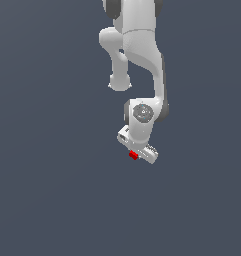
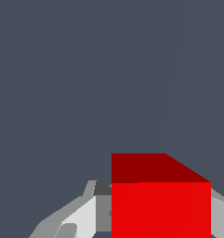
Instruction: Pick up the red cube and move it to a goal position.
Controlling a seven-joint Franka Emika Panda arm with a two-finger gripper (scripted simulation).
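Note:
The red cube (image 1: 133, 155) is a small bright red block that peeks out from under the white hand in the exterior view. It fills the near part of the wrist view as the red cube (image 2: 161, 204), with a darker top face. My gripper (image 1: 135, 152) hangs at the end of the white arm, pointing down over the cube. In the wrist view the gripper (image 2: 159, 191) has a grey finger (image 2: 102, 204) flat against one side of the cube and the other finger (image 2: 220, 216) at the opposite side. The jaws look shut on the cube.
A plain dark grey-blue surface (image 1: 52, 175) lies all around the arm. The white arm links (image 1: 137, 45) reach in from the top of the exterior view. No goal marker shows in either view.

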